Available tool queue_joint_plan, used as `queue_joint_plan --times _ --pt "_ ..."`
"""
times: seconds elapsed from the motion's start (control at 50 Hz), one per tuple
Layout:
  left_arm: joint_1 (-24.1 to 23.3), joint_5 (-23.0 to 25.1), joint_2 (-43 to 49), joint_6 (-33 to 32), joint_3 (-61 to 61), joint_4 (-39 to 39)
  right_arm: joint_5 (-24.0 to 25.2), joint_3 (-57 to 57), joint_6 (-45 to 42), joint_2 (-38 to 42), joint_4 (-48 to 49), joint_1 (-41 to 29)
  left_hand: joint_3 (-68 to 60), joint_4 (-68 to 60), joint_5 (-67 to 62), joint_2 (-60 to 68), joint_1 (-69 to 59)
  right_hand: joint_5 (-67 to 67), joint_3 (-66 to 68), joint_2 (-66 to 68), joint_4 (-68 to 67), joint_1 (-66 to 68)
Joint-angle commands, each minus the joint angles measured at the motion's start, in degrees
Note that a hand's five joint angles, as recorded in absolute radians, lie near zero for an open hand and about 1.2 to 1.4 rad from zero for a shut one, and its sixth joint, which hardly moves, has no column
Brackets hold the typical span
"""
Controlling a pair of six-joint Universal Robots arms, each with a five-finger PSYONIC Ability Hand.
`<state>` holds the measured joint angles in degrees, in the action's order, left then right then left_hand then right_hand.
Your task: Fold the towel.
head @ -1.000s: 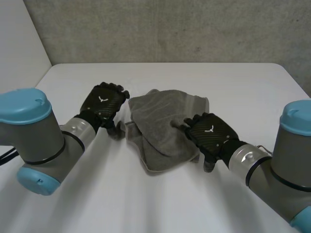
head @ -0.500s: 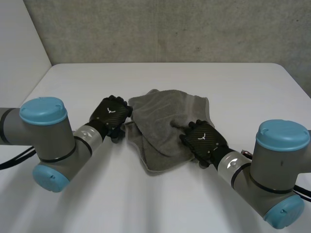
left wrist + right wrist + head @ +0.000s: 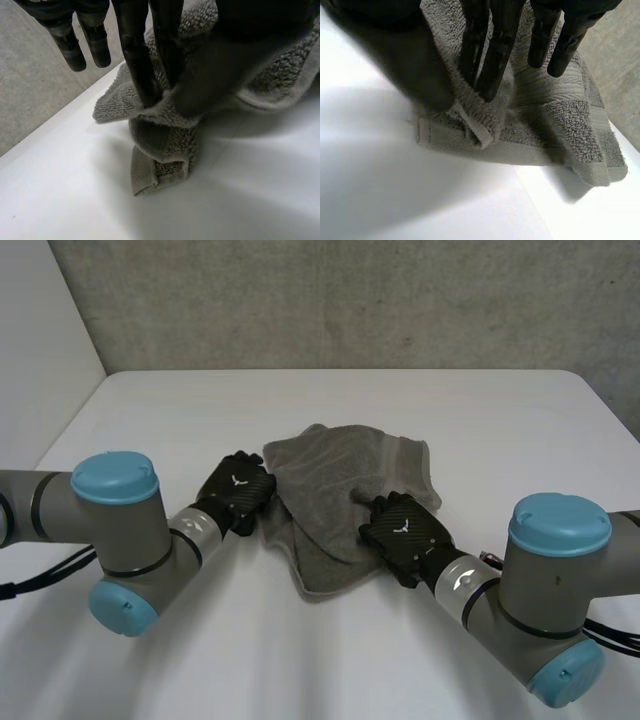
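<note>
The left hand (image 3: 238, 495) pinched a bunched fold at the left edge of the towel (image 3: 345, 480) between fingers (image 3: 142, 70) and thumb. The grey towel lay crumpled on the table (image 3: 480, 410). It looked thick, soft and limp, so it would likely sag and slip from shallow pinches. The hemmed corners seemed the best holds. The right hand (image 3: 400, 535) gripped a tuck by the towel's near right hem.

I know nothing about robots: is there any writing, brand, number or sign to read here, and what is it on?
No words or numbers can be read.
Left robot hand: a small white emblem on its back, a symbol, not letters.
Right robot hand: the same kind of white emblem on its back.
Towel: plain grey, nothing printed on the parts seen.
</note>
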<state>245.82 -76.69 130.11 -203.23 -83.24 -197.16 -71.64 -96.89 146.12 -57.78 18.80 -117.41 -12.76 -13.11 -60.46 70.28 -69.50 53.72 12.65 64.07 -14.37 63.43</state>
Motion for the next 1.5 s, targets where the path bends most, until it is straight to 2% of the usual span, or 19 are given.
queue_joint_plan --times 0.02,0.14,0.26,0.3,0.42,0.58,0.72,0.8,0.84,0.9,0.94,1.06,1.18,1.22,1.24,1.26,1.32,1.4,1.5 --pt "0.01 -0.22 -0.03 0.03 0.54 -0.07 0.01 1.08 -0.05 1.44 1.68 -0.45 2.76 3.11 -9.54 9.72 -10.5 16.28 -2.65 15.93 4.37 16.57" --pt "0.71 -1.01 -2.14 0.82 0.54 0.37 -0.61 2.23 0.83 -1.55 0.1 0.6 2.76 3.11 -9.54 9.72 -10.5 16.28 -2.65 15.93 4.37 16.57" --pt "1.85 -1.62 -13.3 2.05 -2.45 4.42 -0.08 2.93 7.6 -15.44 -7.11 5.87 2.76 3.11 -9.54 9.72 -10.5 16.28 -2.65 15.93 4.37 16.57" --pt "2.03 -1.45 -16.38 3.63 -3.6 5.65 1.49 4.24 10.14 -20.86 -13.32 7.54 2.76 3.11 -9.54 9.72 -10.5 16.28 -2.65 15.93 4.37 16.57" --pt "1.94 -1.01 -27.46 11.19 -7.9 7.67 6.34 5.83 10.5 -26.69 -23.99 8.95 2.76 3.11 -9.54 9.72 -10.5 16.28 -2.65 15.93 4.37 16.57" --pt "2.12 -0.92 -36.86 14.27 -12.56 10.66 12.14 6.89 9.01 -31.34 -36.55 13.7 2.76 3.11 -9.54 9.72 -10.5 16.28 -2.65 15.93 4.37 16.57" --pt "2.29 -0.13 -39.32 14.18 -13.61 14.61 13.72 8.03 -0.64 -31.7 -43.85 15.11 2.76 3.11 -9.54 9.72 -10.5 16.28 -2.65 15.93 4.37 16.57" --pt "2.73 0.66 -37.58 14.18 -12.57 14.26 13.45 9.0 -3.56 -28.71 -43.23 14.93 2.76 3.11 -9.54 9.72 -10.5 16.28 -2.65 15.93 4.37 16.57" --pt "2.99 0.93 -34.49 14.0 -11.94 14.08 12.84 12.4 -4.88 -22.24 -41.84 13.88 2.76 3.11 -9.54 9.72 -10.5 16.28 -2.65 15.93 4.37 16.57" --pt "3.08 0.93 -26.4 13.56 -7.73 13.73 12.66 14.53 -4.97 -19.3 -40.95 12.82 2.76 3.11 -9.54 9.72 -10.5 16.28 -2.65 15.93 4.37 16.57" --pt "3.17 0.49 -18.7 12.69 -1.34 14.17 10.92 19.69 -5.23 -13.36 -38.76 10.37 2.76 3.11 -9.54 9.72 -10.5 16.28 -2.65 15.93 4.37 16.57" --pt "4.66 -0.21 -10.33 10.31 13.33 13.82 5.73 32.86 -5.15 -7.35 -30.95 9.13 2.76 3.11 -9.54 9.72 -10.5 16.28 -2.65 15.93 4.37 16.57" --pt "4.14 -2.33 -11.28 12.51 23.83 11.71 1.33 44.15 2.33 -11.48 -17.92 7.81 2.76 3.11 -9.54 9.72 -10.5 16.28 -2.65 15.93 4.37 16.57" --pt "3.52 -3.38 -18.1 15.39 24.01 2.01 0.8 42.06 13.26 -17.61 -3.49 7.81 2.76 3.11 -9.54 9.72 -10.5 16.28 -2.65 15.93 4.37 16.57" --pt "3.52 -3.38 -18.14 15.41 24.0 1.96 0.8 42.04 13.31 -17.63 -3.42 7.81 2.76 3.11 -9.54 9.72 -10.5 16.28 -2.65 15.93 4.37 16.57" --pt "4.04 -3.64 -23.19 17.5 21.31 -4.4 1.32 39.61 17.05 -19.29 0.84 8.42 2.76 3.11 -9.54 9.72 -10.5 16.28 -2.65 15.93 4.37 16.57" --pt "5.1 -3.38 -29.1 21.46 15.86 -13.21 2.99 36.0 17.89 -19.65 -0.85 9.56 2.76 3.11 -9.54 9.72 -10.5 16.28 -2.65 15.93 4.37 16.57" --pt "7.56 -2.94 -29.48 22.62 12.31 -13.6 3.61 32.73 15.42 -19.57 -7.11 9.57 2.76 3.11 -9.54 9.72 -10.5 16.28 -2.65 15.93 4.37 16.57" --pt "11.51 -0.58 -28.77 22.35 4.34 -12.37 3.26 23.96 4.9 -19.13 -13.17 9.57 2.76 3.11 -9.54 9.72 -10.5 16.28 -2.65 15.93 4.37 16.57"
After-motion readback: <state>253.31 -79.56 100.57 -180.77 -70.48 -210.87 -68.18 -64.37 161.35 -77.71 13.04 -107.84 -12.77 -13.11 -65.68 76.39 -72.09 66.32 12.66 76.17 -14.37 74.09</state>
